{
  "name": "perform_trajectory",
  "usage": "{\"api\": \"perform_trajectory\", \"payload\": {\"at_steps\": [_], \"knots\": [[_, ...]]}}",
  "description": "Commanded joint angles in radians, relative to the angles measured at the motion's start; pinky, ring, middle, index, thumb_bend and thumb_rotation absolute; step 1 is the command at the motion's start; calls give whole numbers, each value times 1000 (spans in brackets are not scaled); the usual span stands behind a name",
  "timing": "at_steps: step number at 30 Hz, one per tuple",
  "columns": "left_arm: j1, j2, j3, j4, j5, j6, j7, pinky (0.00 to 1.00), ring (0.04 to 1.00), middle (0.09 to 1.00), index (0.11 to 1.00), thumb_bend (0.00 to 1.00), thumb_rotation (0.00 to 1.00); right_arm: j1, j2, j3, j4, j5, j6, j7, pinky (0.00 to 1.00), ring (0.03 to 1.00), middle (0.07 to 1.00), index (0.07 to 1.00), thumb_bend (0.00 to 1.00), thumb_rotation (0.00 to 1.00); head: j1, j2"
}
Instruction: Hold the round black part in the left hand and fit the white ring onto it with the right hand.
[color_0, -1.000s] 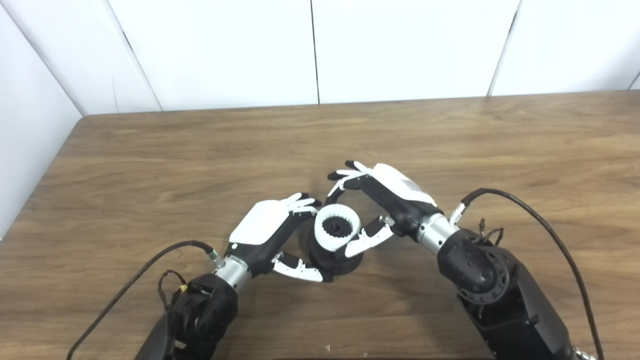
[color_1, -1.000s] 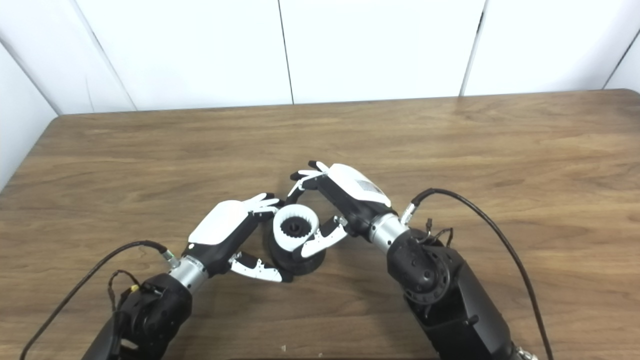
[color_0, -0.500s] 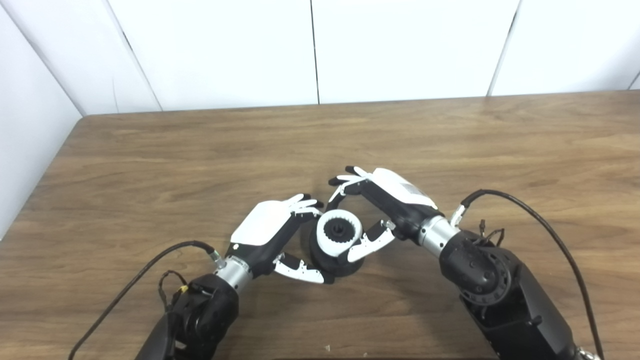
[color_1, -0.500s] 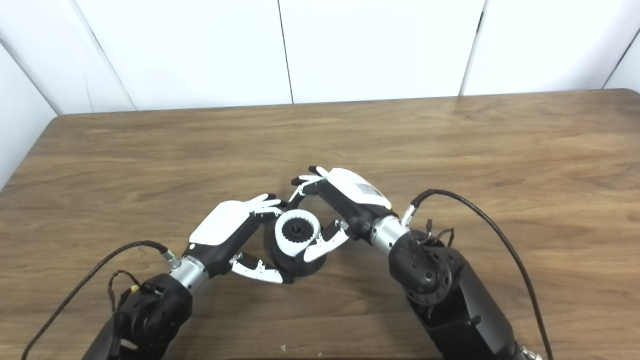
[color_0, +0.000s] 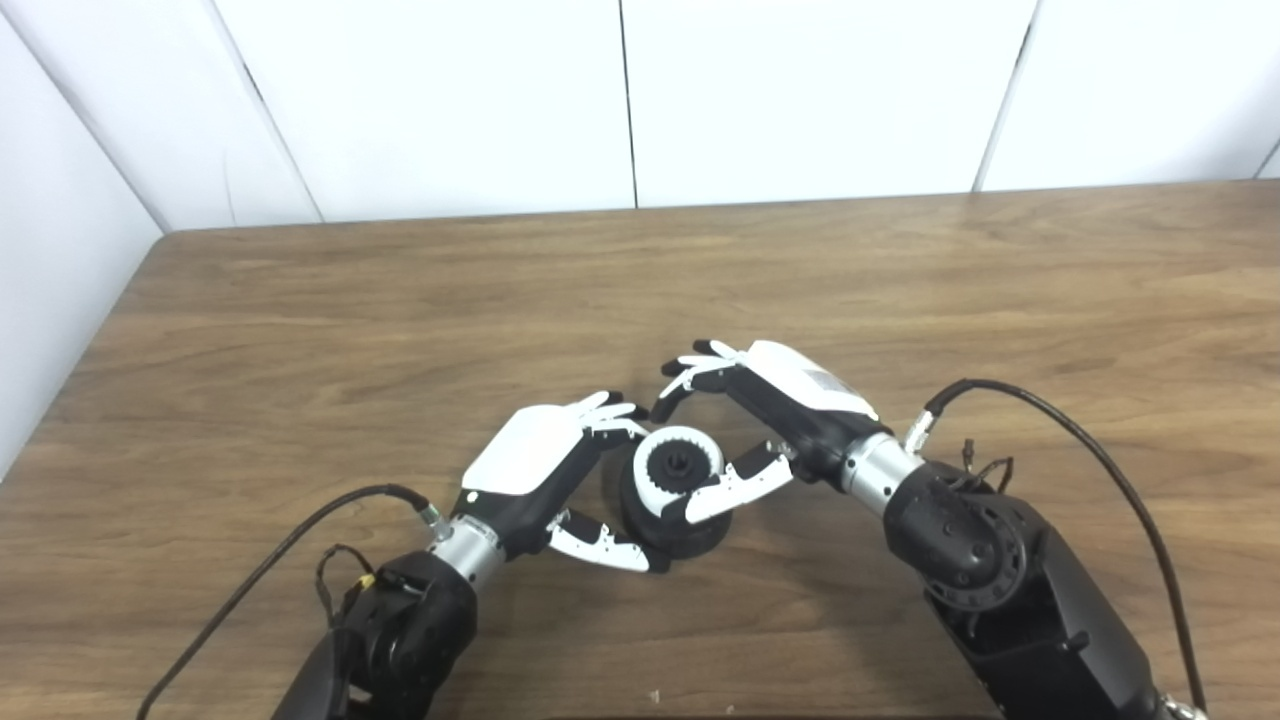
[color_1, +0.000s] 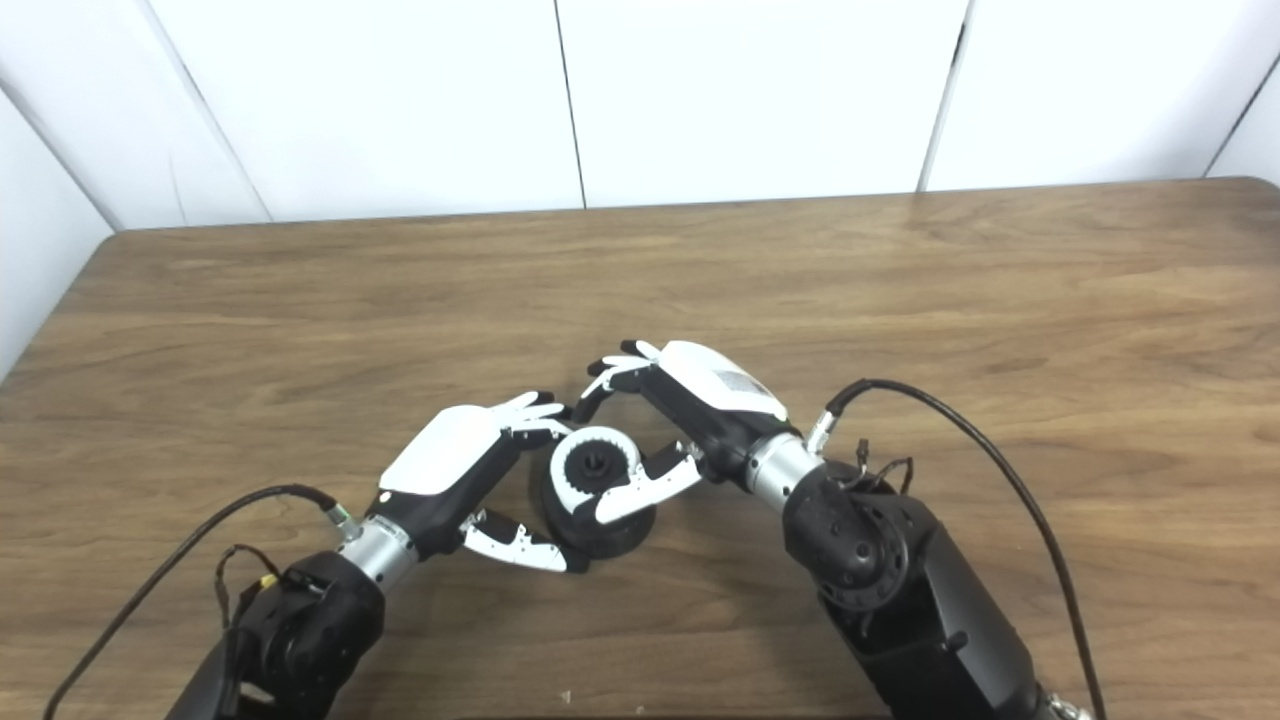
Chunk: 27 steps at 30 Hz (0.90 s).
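two hands are meeting near the desk's (color_0: 300, 300) middle: the left hand (color_0: 540, 465) is clasping the round black part (color_0: 668, 520) sitting there, the right hand (color_0: 775, 410) pinching the white ring (color_0: 658, 470) seated on it.

Reaching in from both bottom corners, wrists angling inward; left hand (color_0: 540, 465) curling its fingers (color_0: 605, 408) forward, right hand (color_0: 770, 405) arching over, thumb pointing inward, both nearly meeting.
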Motion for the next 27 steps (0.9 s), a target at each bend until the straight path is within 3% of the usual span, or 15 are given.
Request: {"api": "perform_trajectory", "payload": {"at_steps": [1, 5, 13, 24, 27], "knots": [[-5, 3, 1, -3, -12, -6, 0, 893, 957, 887, 619, 713, 441, -38, 4, -7, -24, -6, -25, -7, 977, 987, 903, 716, 980, 414, 1, 2], [-6, 1, 2, -4, -12, -1, -3, 897, 957, 888, 623, 716, 451, -47, 1, -4, -27, -18, -18, 3, 958, 982, 916, 777, 1000, 429, 1, 1], [-6, -4, 5, -2, -13, 9, -8, 899, 963, 890, 621, 709, 414, -59, -10, -14, -42, -33, -9, 37, 1000, 1000, 999, 987, 1000, 562, 0, 2], [-7, 1, 10, 6, -17, -2, -4, 881, 956, 885, 618, 720, 442, -28, -6, -97, -57, 65, 17, 40, 1000, 1000, 1000, 1000, 1000, 563, -2, 0], [-8, 2, 13, 9, -23, 4, -12, 865, 957, 888, 646, 766, 458, -24, -19, -115, -56, 84, 15, 39, 1000, 1000, 1000, 1000, 1000, 566, -2, -1]]}}
